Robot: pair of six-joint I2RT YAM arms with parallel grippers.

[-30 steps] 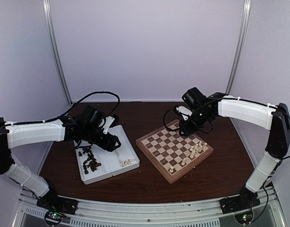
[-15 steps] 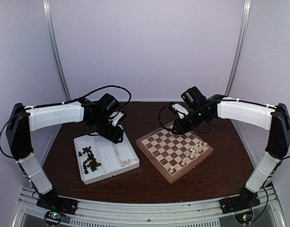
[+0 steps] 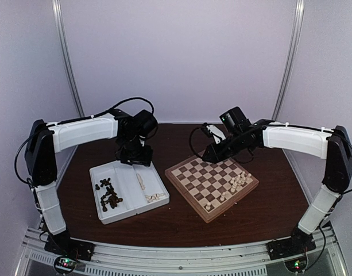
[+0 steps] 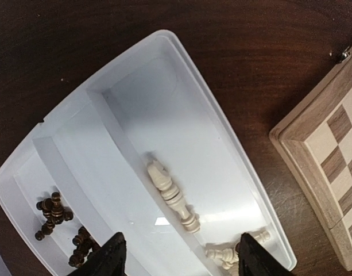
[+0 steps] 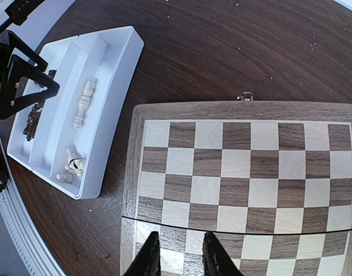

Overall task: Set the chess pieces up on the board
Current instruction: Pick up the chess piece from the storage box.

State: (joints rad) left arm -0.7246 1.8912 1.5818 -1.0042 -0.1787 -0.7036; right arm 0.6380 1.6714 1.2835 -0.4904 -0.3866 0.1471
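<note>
Cream pieces lie seemingly beneath left hand

Dark wood table, pale lilac walls

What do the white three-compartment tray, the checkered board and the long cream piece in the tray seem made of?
White three-compartment tray: probably plastic, smooth and glossy; glare spots and rounded moulded edges.
Checkered square board: apparently wood, satin finish; grain streaks cross squares and rim.
Long cream chess piece: likely turned wood, given its ringed profile; grain too small to tell.
</note>
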